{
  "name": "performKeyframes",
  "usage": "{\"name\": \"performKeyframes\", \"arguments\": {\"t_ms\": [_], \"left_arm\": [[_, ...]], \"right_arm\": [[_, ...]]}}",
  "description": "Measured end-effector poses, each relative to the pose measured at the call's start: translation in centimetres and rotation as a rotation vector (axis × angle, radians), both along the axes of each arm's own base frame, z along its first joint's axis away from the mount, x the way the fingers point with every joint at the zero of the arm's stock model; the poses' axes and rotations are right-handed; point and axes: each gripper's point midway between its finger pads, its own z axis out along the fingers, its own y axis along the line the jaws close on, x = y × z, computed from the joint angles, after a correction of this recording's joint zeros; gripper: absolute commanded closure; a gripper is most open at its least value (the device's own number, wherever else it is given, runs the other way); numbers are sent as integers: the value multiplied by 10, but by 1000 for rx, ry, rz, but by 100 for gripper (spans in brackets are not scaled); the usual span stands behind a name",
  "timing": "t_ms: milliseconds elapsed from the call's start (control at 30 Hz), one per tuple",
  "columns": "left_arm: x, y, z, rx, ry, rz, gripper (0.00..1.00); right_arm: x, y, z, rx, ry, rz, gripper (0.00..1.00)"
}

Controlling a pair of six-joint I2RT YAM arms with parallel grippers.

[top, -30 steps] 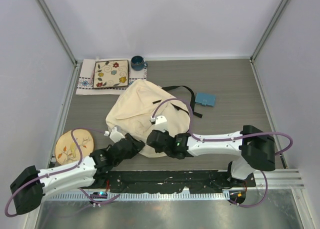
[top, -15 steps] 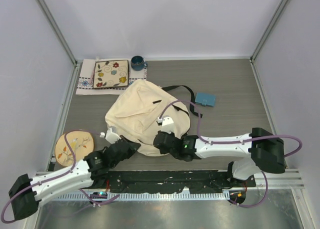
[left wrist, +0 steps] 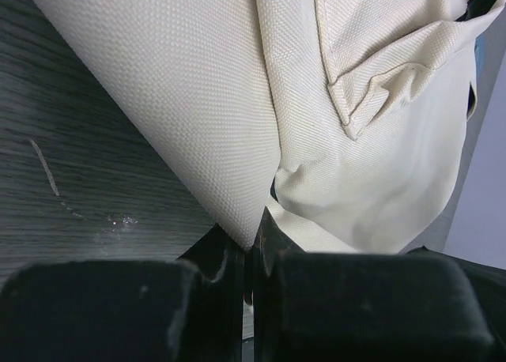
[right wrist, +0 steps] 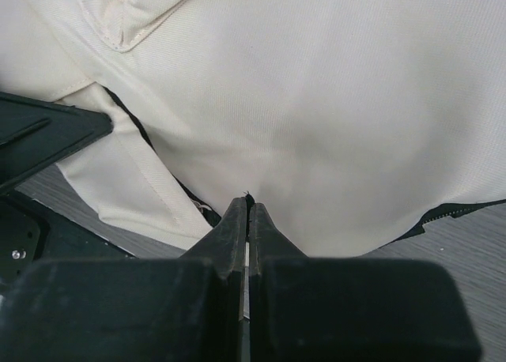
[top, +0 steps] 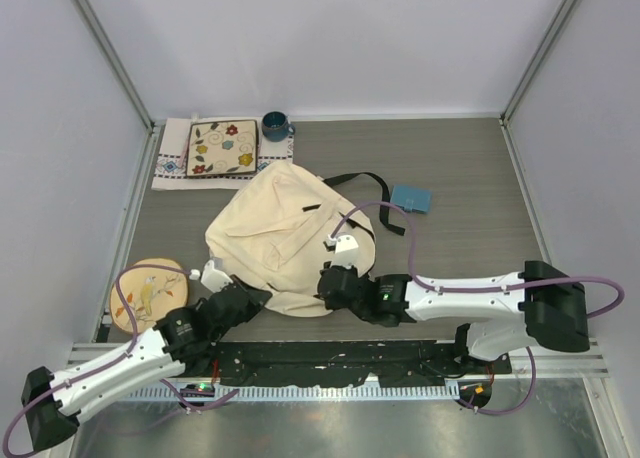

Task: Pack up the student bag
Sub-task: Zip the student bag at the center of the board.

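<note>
The student bag (top: 285,233), cream fabric with a front pocket, lies mid-table with its black straps (top: 365,183) trailing toward the back. My left gripper (top: 252,294) is at its near left corner. In the left wrist view the left gripper (left wrist: 251,239) is shut on a fold of the bag (left wrist: 182,85). My right gripper (top: 332,279) sits at the bag's near edge. In the right wrist view the right gripper (right wrist: 248,208) is shut, with a small dark bit of the bag's (right wrist: 316,101) edge pinched at the tips.
A floral placemat on a white cloth (top: 222,150) and a blue mug (top: 275,126) are at the back left. A small blue flat item (top: 410,199) lies right of the straps. A round floral mat (top: 147,293) sits near my left arm.
The left gripper has closed on the bag's fabric. Both arms have drawn slightly apart, and the bag has slid a little nearer and leftward.
</note>
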Motion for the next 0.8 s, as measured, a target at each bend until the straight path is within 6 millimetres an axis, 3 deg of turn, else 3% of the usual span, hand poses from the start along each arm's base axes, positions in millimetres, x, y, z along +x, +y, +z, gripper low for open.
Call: {"name": "performKeyframes", "arguments": {"t_ms": [233,467,600,700,800], "left_arm": [[1,0,-1,27,14,0,100],[4,3,11,34,-5,0,100],[3,10,8,63,0,3,100],[2,11,7,76,-1,-5,82],[3,14,10,132,-8,-26,50]], "right_arm": [[-4,-5,10,40,0,2,99],[-9,-12,10,57,5,27,99],[-11,-18,9,54,-1,36,99],[-11,-20,10,56,-4,38,99],[-11,-20,9,48,-8,42,99]]}}
